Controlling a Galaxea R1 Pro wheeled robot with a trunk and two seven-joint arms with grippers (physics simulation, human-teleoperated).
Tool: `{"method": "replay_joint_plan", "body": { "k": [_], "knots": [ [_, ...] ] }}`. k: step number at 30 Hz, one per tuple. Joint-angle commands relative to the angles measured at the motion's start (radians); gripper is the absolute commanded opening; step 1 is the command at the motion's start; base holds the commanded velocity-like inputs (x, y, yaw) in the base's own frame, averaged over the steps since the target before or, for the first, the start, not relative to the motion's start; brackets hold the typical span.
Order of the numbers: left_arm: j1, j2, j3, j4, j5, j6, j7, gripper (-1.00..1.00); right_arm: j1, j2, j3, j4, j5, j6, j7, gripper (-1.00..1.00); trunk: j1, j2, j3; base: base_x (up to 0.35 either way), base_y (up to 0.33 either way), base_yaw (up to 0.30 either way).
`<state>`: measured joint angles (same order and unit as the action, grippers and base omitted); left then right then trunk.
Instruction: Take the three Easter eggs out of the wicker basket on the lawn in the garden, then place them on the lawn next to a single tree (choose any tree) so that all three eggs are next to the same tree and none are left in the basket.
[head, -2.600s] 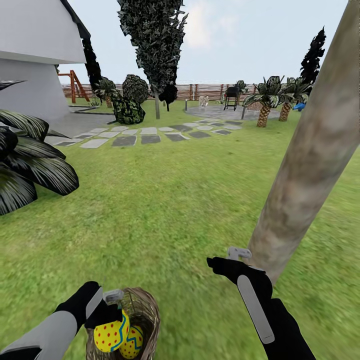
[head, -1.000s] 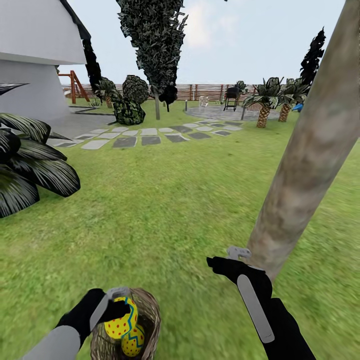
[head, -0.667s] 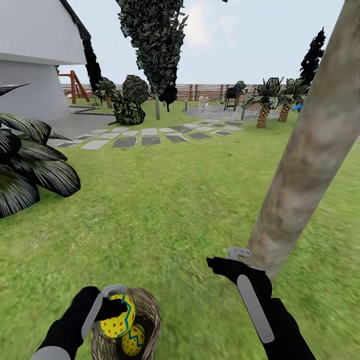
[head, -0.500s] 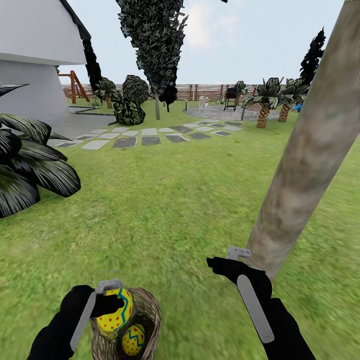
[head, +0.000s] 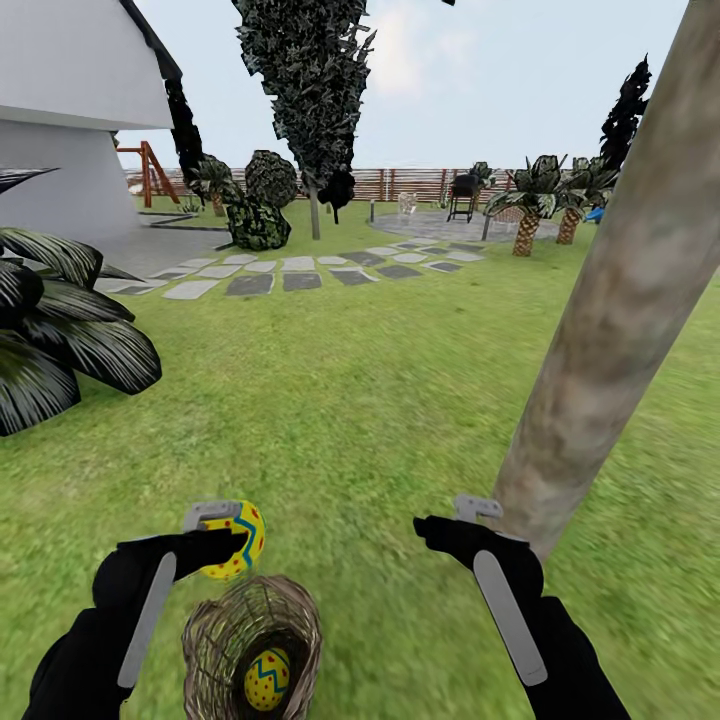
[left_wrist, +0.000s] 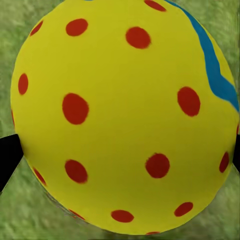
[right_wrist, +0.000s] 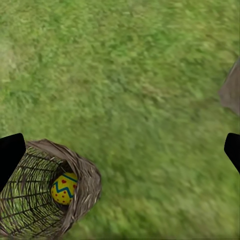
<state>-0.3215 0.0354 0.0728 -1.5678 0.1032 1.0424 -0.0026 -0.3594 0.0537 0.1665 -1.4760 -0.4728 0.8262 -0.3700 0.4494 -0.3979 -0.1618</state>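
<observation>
My left gripper (head: 218, 533) is shut on a yellow Easter egg (head: 243, 532) with red dots and a blue zigzag, held above the lawn (head: 350, 400) just beyond the wicker basket (head: 215, 640). In the left wrist view this egg (left_wrist: 120, 115) is very close, with black fingertips (left_wrist: 7, 156) at its sides. A second egg (head: 266, 678) lies inside the basket; the right wrist view looks down on the basket (right_wrist: 82, 172) and that egg (right_wrist: 64, 188). My right gripper (head: 452, 517) stands open and empty beside the base of the leaning tree (head: 610, 340).
A dark broad-leaved plant (head: 60, 320) spreads at the left. A grey stepping-stone path (head: 300, 270) crosses farther off, with a dark conifer (head: 310, 90), short palms (head: 530, 200), a slat fence and a white house (head: 70, 100) behind. Open grass lies between basket and trunk.
My left gripper has lifted the egg up out of the basket and carried it forward over the grass. The right arm and the basket have stayed put.
</observation>
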Motion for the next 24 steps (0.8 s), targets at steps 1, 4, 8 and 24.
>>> {"method": "replay_joint_plan", "body": {
  "k": [1,4,8,24],
  "knots": [
    [-0.004,0.000,0.001,-0.010,0.004,0.005,0.001,-1.00,-0.001,0.000,0.001,0.002,-0.010,0.002,-0.010,1.00,0.001,-0.002,-0.002,0.000,0.000,0.000],
    [-0.027,-0.001,-0.001,-0.021,0.005,0.005,0.000,-1.00,-0.002,0.000,0.001,0.009,-0.010,0.002,-0.010,1.00,0.001,-0.002,-0.002,0.000,0.000,0.000],
    [-0.072,-0.003,-0.016,-0.025,0.006,0.005,0.000,-1.00,-0.003,0.000,0.001,0.018,-0.010,0.002,-0.010,1.00,0.001,-0.002,-0.002,0.000,0.000,0.000],
    [-0.084,-0.002,-0.022,-0.026,0.010,0.005,-0.002,-1.00,-0.013,-0.001,-0.001,0.035,-0.008,0.001,-0.012,1.00,0.001,-0.002,0.007,0.000,0.000,-0.095]
  ]
}}
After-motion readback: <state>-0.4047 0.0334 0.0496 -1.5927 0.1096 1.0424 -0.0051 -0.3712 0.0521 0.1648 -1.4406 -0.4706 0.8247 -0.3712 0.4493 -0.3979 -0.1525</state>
